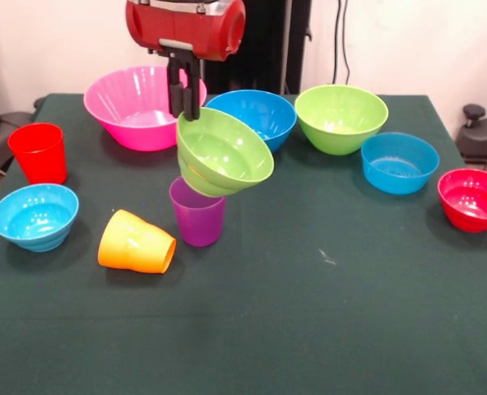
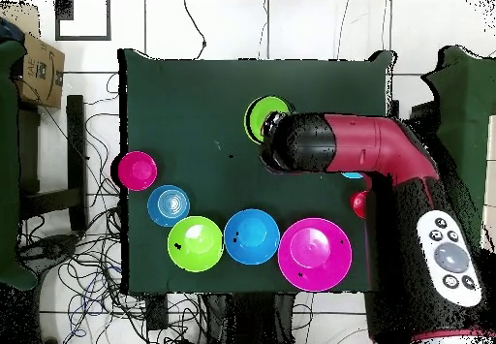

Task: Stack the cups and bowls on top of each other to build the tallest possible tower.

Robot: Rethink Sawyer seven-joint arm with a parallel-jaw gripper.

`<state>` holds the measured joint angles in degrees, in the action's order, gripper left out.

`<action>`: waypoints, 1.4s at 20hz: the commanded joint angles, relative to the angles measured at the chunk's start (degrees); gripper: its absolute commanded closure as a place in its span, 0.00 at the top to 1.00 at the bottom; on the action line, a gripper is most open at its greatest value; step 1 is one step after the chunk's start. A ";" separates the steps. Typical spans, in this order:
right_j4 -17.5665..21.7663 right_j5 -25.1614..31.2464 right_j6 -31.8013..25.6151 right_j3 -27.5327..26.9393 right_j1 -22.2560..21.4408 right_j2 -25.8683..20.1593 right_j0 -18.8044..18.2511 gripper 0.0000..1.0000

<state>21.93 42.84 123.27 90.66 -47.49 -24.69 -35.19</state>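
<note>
The gripper [image 1: 186, 105] is pinched shut on the rim of the small green bowl [image 1: 224, 153], which hangs tilted in the air just above the upright purple cup [image 1: 197, 216].

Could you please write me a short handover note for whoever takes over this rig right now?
Gripper: fingers shut on the rim of the small lime green bowl, held tilted above the upright purple cup; contact cannot be judged.
On the table: orange cup on its side, red cup upright, light blue bowl, big pink bowl, mid-sized blue bowl, mid-sized lime green bowl, small blue bowl, red bowl.
Done: no stack visible.
Left: the whole tower.
</note>
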 commanded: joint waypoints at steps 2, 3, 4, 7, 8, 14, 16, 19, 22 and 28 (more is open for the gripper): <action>4.34 6.93 -16.96 -0.19 3.06 -3.92 -1.26 0.00; 4.54 6.49 -16.60 -0.04 3.34 -4.02 -1.27 0.00; 4.70 6.23 -16.12 0.07 3.51 -4.06 -1.08 0.00; 5.35 4.69 -14.72 0.70 3.99 -3.89 -0.63 0.00; 5.48 4.42 -14.47 0.77 4.08 -3.82 -0.51 0.00; 5.91 3.50 -14.11 0.88 4.72 -3.71 -0.52 0.00; 5.94 3.31 -13.97 1.12 4.62 -3.72 -0.52 0.00; 6.13 2.71 -14.02 1.56 4.86 -3.77 -0.76 0.00; 6.58 2.09 -14.09 1.58 5.25 -3.68 -0.95 0.00; 7.14 1.50 -14.69 1.17 6.07 -3.72 -1.35 0.00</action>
<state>21.93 42.84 123.27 90.65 -46.38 -26.02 -36.55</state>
